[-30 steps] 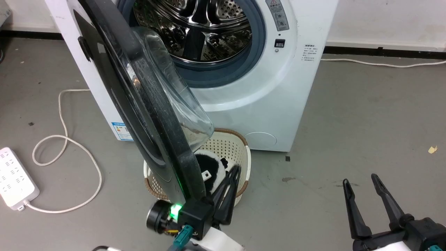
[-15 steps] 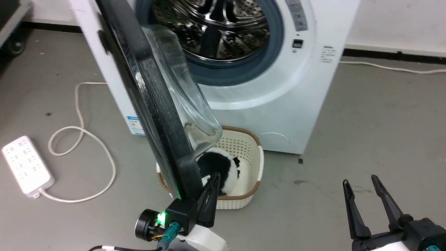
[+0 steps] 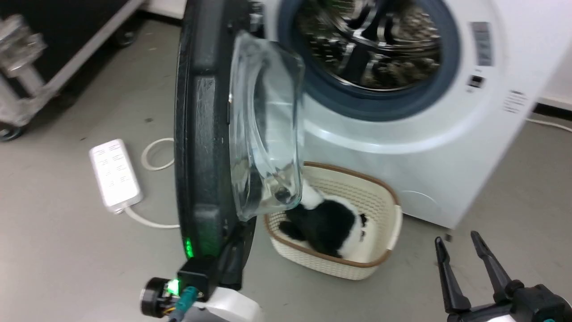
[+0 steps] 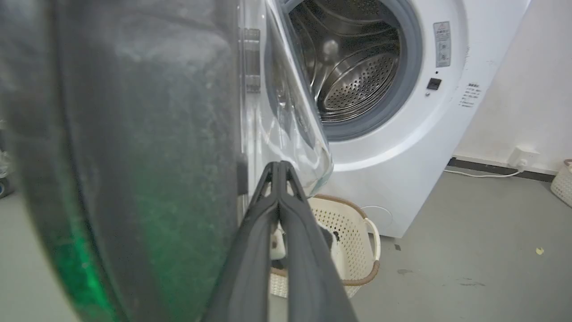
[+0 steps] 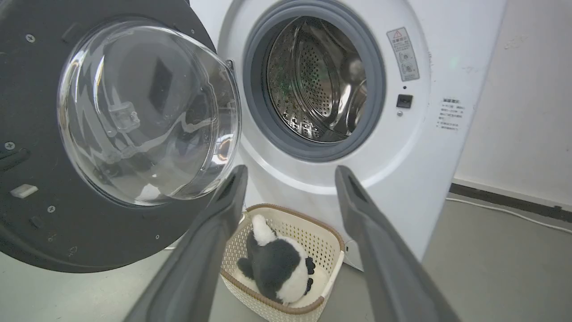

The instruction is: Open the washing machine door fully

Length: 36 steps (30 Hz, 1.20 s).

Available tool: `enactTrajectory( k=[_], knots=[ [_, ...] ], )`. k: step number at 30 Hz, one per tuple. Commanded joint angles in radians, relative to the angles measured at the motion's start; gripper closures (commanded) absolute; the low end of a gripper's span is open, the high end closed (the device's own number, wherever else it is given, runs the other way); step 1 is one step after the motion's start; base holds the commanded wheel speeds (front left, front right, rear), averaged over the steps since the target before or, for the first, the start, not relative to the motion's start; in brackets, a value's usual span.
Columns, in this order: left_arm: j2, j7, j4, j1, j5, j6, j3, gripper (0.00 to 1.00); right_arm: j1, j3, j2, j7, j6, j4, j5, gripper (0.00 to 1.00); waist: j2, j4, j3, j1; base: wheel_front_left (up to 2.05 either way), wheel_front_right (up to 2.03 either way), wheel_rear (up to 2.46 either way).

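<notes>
The washing machine door [image 3: 201, 134] stands swung out and edge-on in the head view, with a black rim and a clear glass bowl [image 3: 266, 125]. The right wrist view shows the washing machine door's [image 5: 40, 134] inner face. The white washing machine [image 3: 402, 147] shows its grey gasket and steel drum [image 5: 317, 80]. My left gripper [image 3: 234, 255] is shut, with its fingers [image 4: 279, 201] lying against the inner side of the door's lower rim [image 4: 134, 156]. My right gripper [image 3: 456, 238] is open at the lower right, away from the door, with nothing between its fingers [image 5: 214, 232].
A cream basket [image 3: 384, 223] holding a black-and-white plush toy [image 3: 326, 223] sits on the floor below the drum opening. A white power strip [image 3: 114, 174] with its cable lies left of the door. A wheeled cart [image 3: 27, 67] stands at the far left.
The door has swung further out from the machine, and my left gripper has gone with its lower rim. The head camera has turned, shifting the whole picture. The right gripper has also moved, keeping its height.
</notes>
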Motion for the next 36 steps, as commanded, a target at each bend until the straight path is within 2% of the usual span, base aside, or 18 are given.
enactTrajectory(
  k=[1,6,11,18,27,31,36],
  knots=[
    [0.016,0.008,-0.008,0.007,-0.008,0.014,0.021,1.0,0.009,0.003,0.004,-0.004,0.001,0.003,0.004,0.0,0.0,0.079,0.0,0.0,0.0,0.0,0.0],
    [0.049,0.025,-0.015,-0.007,-0.033,0.027,0.07,1.0,0.001,0.022,0.004,-0.004,0.001,0.006,-0.008,0.0,0.0,0.135,0.027,0.0,0.0,0.0,0.0],
    [0.098,0.024,-0.015,-0.036,-0.064,0.024,0.134,1.0,-0.015,0.04,0.003,-0.004,0.001,0.001,-0.032,0.0,0.0,0.15,0.084,0.0,0.0,0.0,0.0],
    [0.176,0.027,0.028,-0.118,-0.093,0.015,0.213,1.0,-0.04,0.049,-0.042,-0.004,0.001,-0.007,-0.044,0.0,0.0,0.134,0.186,0.0,0.0,0.0,0.0],
    [0.258,0.026,0.171,-0.252,-0.136,0.039,0.328,1.0,-0.05,0.033,-0.105,-0.004,0.001,-0.022,-0.041,0.0,0.0,0.109,0.28,0.0,0.0,0.0,0.0],
    [0.318,0.017,0.274,-0.33,-0.166,0.022,0.384,1.0,-0.062,0.028,-0.13,-0.004,0.001,-0.029,-0.037,0.0,0.0,0.094,0.307,0.0,0.0,0.0,0.0],
    [0.344,0.001,0.342,-0.371,-0.174,0.001,0.399,1.0,-0.07,0.023,-0.139,-0.004,0.001,-0.03,-0.034,0.0,0.0,0.085,0.315,0.0,0.0,0.0,0.0]
  ],
)
